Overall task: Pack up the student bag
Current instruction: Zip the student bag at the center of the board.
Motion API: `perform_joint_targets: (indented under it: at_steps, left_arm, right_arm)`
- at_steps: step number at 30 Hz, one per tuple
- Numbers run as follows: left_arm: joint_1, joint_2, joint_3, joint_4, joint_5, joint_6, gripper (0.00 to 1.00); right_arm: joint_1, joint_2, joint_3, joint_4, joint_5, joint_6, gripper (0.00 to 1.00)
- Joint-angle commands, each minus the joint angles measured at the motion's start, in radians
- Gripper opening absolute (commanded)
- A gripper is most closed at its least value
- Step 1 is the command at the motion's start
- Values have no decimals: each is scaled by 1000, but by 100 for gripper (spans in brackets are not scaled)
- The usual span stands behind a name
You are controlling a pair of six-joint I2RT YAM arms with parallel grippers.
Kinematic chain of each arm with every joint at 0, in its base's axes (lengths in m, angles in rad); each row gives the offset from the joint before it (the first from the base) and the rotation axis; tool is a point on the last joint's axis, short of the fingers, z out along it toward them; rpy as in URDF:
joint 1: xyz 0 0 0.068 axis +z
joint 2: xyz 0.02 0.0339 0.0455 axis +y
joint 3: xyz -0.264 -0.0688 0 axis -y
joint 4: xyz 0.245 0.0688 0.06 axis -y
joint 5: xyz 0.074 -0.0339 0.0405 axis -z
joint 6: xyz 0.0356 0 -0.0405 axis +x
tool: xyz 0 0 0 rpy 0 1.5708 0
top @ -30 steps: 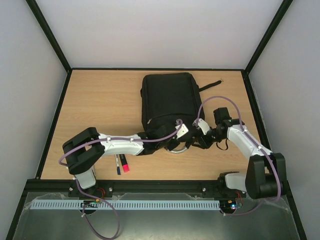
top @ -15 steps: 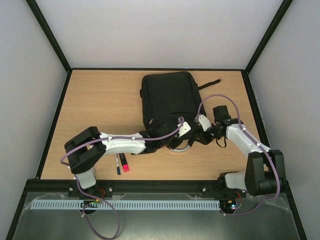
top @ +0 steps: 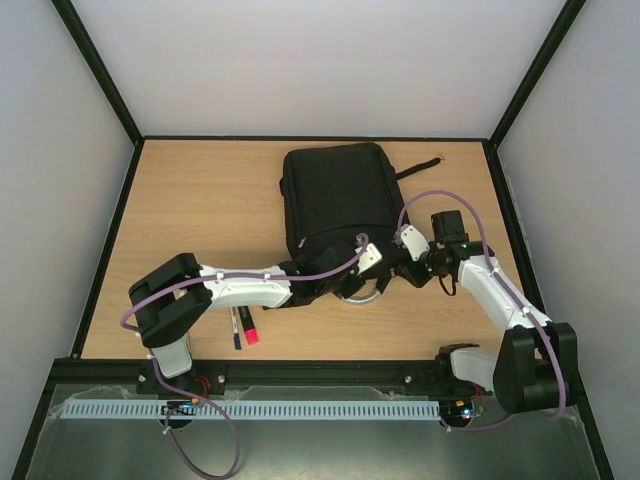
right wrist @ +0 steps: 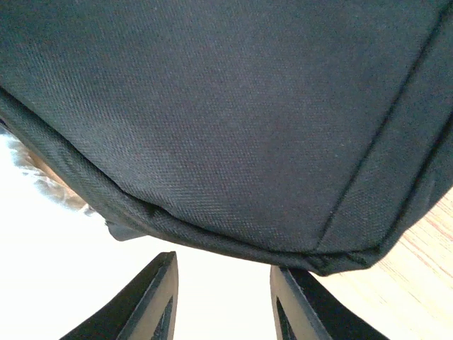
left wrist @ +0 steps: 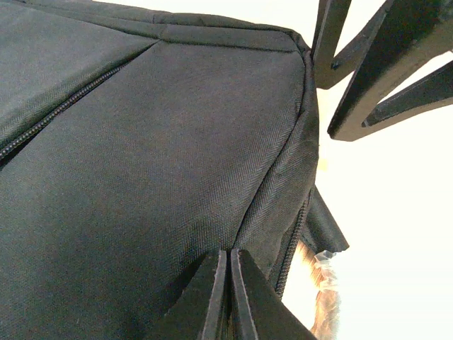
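The student bag (top: 335, 200) is a large black backpack lying flat in the middle of the table. Its grey loop handle (top: 363, 297) is at the near end. My left gripper (top: 340, 283) is at the bag's near edge. In the left wrist view it (left wrist: 228, 283) is shut, pinching a fold of the bag's fabric (left wrist: 163, 156) beside a zipper. My right gripper (top: 392, 272) is at the bag's near right corner. In the right wrist view it (right wrist: 223, 287) is open and empty, just below the bag's edge (right wrist: 233, 106). Its open fingers (left wrist: 368, 64) also show in the left wrist view.
A black marker (top: 236, 328) and a marker with a red cap (top: 250, 330) lie near the front edge, under the left arm. A black strap (top: 420, 170) trails from the bag's far right. Black frame rails border the table.
The right arm has shifted a little to the right, its gripper staying at the bag's near corner. The left arm and the bag have barely moved.
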Motion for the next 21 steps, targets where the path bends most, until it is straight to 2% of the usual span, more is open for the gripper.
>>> perform_joint_targets:
  at_steps: [1, 7, 11, 17, 21]
  left_arm:
    - [5, -9, 31, 12, -14, -3, 2]
    - [4, -15, 29, 8, -17, -3, 2]
    - [5, -19, 32, 6, -20, -2, 2]
    - [4, -14, 50, 4, -12, -12, 2]
    - [5, -9, 68, 5, 3, -24, 2]
  right_arm:
    - [4, 9, -17, 3, 36, -26, 38]
    - [5, 49, -23, -17, -99, -22, 42]
    - [4, 61, -39, -8, -136, -28, 41]
    - [9, 54, -62, 37, -145, -22, 30]
    - [19, 66, -68, 70, -133, -20, 27]
